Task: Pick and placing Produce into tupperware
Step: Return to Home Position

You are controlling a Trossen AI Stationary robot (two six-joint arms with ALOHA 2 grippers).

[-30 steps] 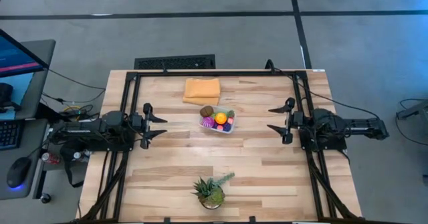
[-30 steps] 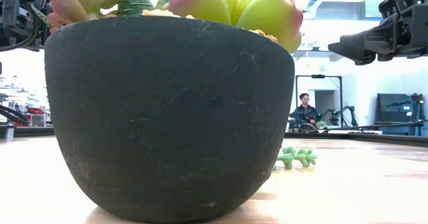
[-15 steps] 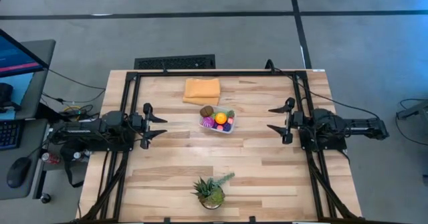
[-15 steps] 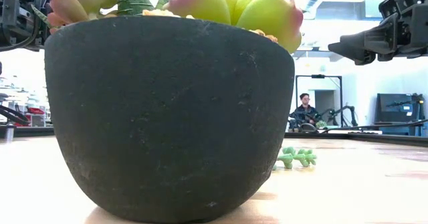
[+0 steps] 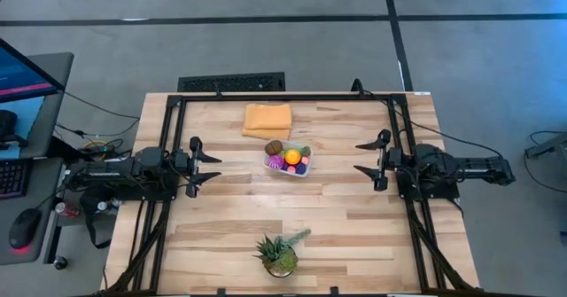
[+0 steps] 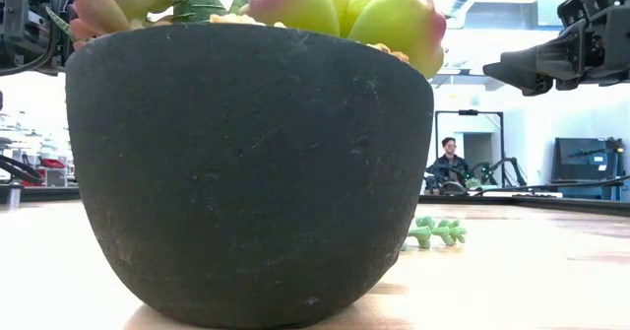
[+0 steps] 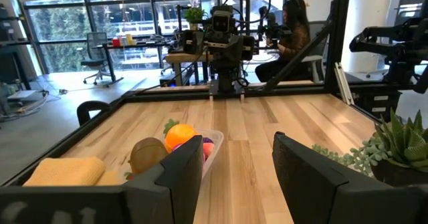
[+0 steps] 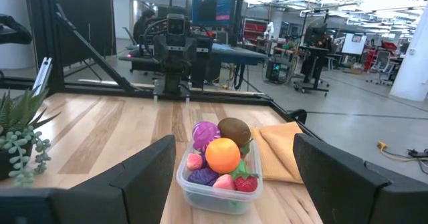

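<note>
The tupperware (image 5: 269,167) stood near the middle of the bench (image 5: 354,217), close to the folded orange cloth (image 5: 267,120). The produce (image 5: 291,157) was heaped in it above the rim. I could spot no loose piece on the boards, so I judged the sorting done and only the parking of the arms left.

The left gripper (image 5: 218,168) hung at the left side of the bench, released and empty, with its fingers spread and facing the tub. The right gripper (image 5: 357,157) mirrored it on the right side, likewise spread with nothing between the fingers. Both were well apart from the tub.

To finish cleanly I meant to keep each wrist level, draw the arms back along their own sides and leave the fingers apart. The heap looked top-heavy, with the orange piece (image 8: 222,155) perched highest, so any brush against the tub could spill it. The potted plant (image 5: 279,254), at the edge opposite the cloth, lay outside both paths.
</note>
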